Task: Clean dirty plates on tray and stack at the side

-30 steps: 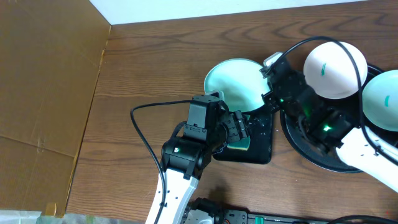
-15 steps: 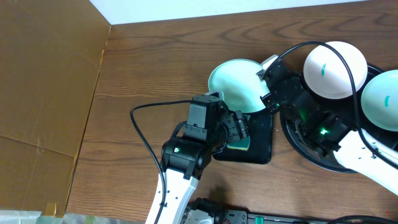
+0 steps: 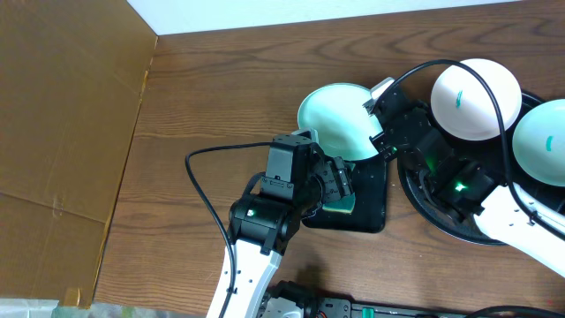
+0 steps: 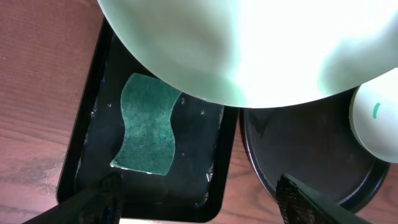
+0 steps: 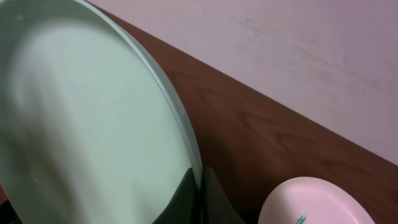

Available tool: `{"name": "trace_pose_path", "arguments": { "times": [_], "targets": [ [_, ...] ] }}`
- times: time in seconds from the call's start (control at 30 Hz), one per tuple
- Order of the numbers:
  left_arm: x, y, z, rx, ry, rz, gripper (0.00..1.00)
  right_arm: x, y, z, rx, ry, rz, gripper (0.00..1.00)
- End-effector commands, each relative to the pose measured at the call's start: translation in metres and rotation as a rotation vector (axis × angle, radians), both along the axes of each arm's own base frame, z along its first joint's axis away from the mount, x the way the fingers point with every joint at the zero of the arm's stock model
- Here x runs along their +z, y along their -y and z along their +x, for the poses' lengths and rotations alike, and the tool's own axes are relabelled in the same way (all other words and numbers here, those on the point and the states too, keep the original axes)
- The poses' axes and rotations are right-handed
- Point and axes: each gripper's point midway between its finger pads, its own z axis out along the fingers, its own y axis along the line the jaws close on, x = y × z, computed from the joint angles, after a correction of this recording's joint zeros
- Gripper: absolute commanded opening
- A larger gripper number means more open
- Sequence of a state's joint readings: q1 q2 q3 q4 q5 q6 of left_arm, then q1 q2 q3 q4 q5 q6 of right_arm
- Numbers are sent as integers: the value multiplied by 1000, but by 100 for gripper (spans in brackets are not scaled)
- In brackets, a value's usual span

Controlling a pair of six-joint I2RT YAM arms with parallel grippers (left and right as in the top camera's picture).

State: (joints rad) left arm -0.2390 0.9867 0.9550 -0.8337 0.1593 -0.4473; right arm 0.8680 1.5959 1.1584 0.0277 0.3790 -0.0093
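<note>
My right gripper (image 3: 380,119) is shut on the rim of a white plate (image 3: 335,119) and holds it above the small rectangular tray; the plate fills the right wrist view (image 5: 81,124) and the top of the left wrist view (image 4: 249,43). Two more white plates with teal smears (image 3: 475,97) (image 3: 546,128) rest on the round black tray (image 3: 441,216). My left gripper (image 3: 346,187) is open over a green sponge (image 4: 149,124) in the rectangular tray, fingers apart (image 4: 199,193).
The small rectangular black tray (image 3: 371,212) lies between the arms. A brown cardboard sheet (image 3: 62,115) covers the left side. A black cable (image 3: 212,194) loops by the left arm. A white wall runs along the back.
The held plate has shifted slightly to the right with my right gripper. The left arm has not moved.
</note>
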Motion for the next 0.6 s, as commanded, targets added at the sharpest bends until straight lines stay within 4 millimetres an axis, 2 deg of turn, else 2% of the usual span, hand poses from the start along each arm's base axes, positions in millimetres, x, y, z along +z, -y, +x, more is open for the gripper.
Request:
{"name": "trace_pose_path", "arguments": {
  "times": [0.0, 0.57],
  "targets": [
    [10, 1, 3, -3, 20, -11, 79, 27, 1, -2, -9, 49, 37, 1],
    [10, 1, 3, -3, 20, -11, 79, 27, 7, 2, -45, 57, 25, 1]
  ]
}}
